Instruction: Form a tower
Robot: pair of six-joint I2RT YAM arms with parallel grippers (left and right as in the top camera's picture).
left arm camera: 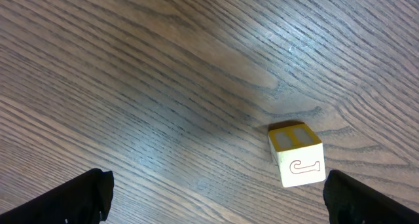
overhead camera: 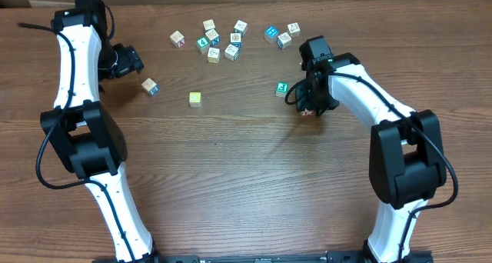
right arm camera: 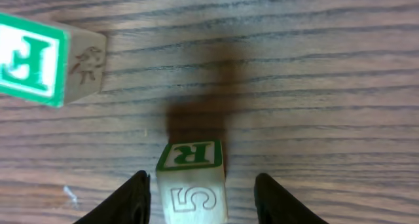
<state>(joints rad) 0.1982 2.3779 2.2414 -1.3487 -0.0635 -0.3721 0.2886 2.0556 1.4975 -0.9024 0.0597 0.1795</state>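
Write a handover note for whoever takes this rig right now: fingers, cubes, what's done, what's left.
Left gripper: fingers wide open, holding nothing, with a yellow J cube lying ahead of it.
Right gripper: fingers open on either side of the R cube, a gap showing on each side. The cube sits on the table.
A green cube lies close by. Most other cubes lie loose toward the far edge.
Done: nothing stacked yet.
Left: grip the R cube, set it on another, then stack more.
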